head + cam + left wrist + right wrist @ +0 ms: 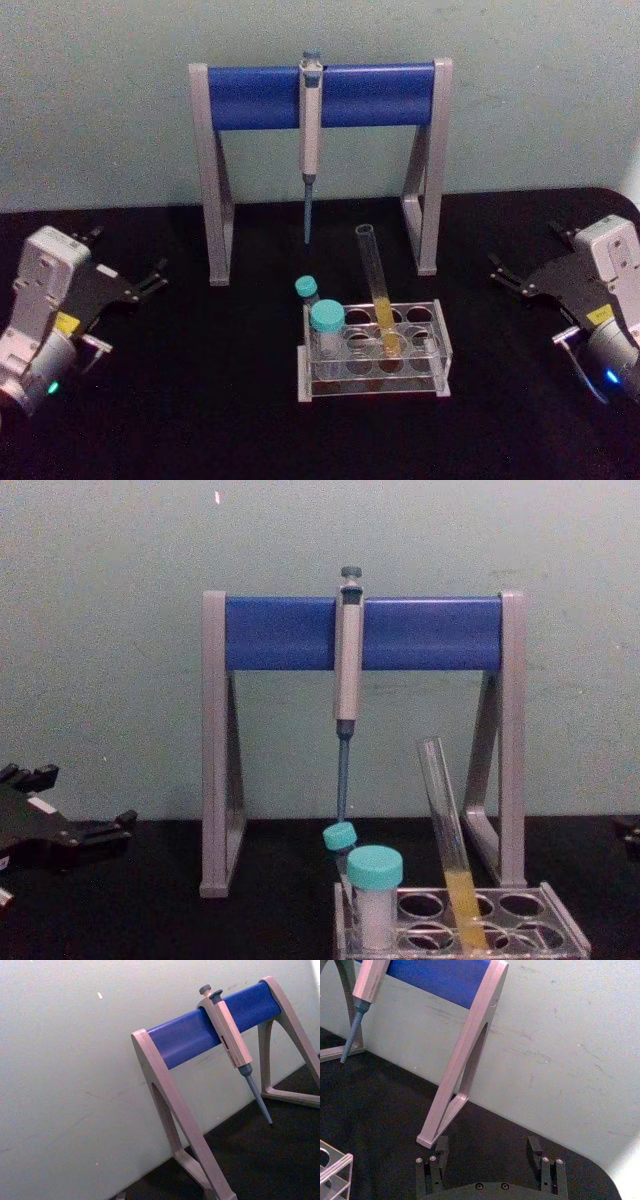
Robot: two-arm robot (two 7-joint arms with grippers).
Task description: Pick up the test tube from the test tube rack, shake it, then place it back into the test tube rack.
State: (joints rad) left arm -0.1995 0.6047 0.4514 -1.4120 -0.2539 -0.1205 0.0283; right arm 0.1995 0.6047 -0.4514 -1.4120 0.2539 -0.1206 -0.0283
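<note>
Glass, slim and leaning, the test tube [378,290] stands in the test tube rack [372,386]. We should bring the right gripper [507,275], jaws apart, onto its bare upper length, clear of the teal-capped tubes [326,318]. The left gripper [128,258] sits spread, well apart.

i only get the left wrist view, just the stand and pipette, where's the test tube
Observer: The test tube stands in the rack, towards its middle. It leans, and there is yellow liquid at its bottom.
Operator: is either gripper near it
Observer: No. The left gripper is out to the rack's left and the right gripper out to its right. Both are open and well apart from the tube.
</note>
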